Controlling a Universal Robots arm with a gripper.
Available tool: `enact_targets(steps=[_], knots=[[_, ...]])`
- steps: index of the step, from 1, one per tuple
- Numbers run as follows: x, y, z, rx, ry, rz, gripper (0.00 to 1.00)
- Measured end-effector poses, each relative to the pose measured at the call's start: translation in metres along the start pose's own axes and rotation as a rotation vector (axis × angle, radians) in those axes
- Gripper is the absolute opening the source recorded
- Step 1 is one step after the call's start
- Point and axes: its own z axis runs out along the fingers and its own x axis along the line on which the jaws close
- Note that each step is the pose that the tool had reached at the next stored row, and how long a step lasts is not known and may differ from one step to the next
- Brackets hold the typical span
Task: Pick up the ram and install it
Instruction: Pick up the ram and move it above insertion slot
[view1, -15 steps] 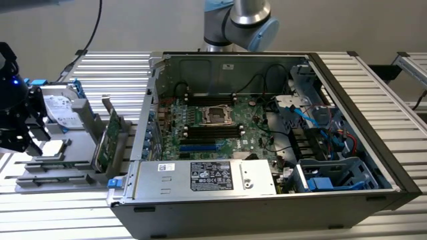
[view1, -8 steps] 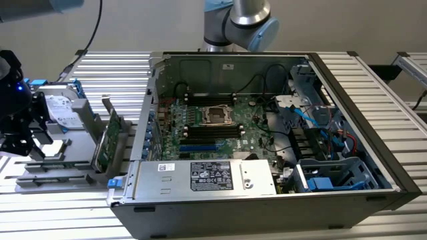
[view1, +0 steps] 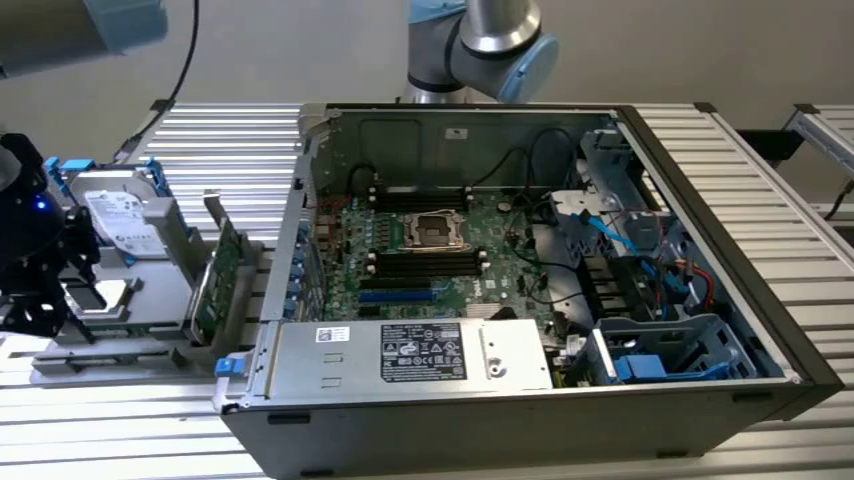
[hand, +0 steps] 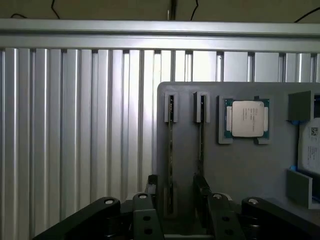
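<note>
Wrist view: spread tool (hand: 177, 196) over edge-on ram (hand: 170, 145), processor (hand: 245, 118) print illegible

Ram (view1: 214, 285): on edge in its holder, outside the case.
Long, narrow green board, standing upright on one long edge and slotted into a grey holder (view1: 120, 352) on the slatted counter (view1: 214, 140). It sits just beside the open computer case (view1: 694, 170), on the exterior view's left. In the wrist view it is edge-on (hand: 170, 150), a thin dark strip between the holder's end brackets.
</note>
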Motion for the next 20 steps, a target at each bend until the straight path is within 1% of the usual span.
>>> enact_targets(steps=[8,20], knots=[[0.005,-0.0007,0.0147,0.0000,0.0000,0.000,0.42],[0.005,-0.0030,0.0365,0.0001,-0.0001,0.000,0.42]])
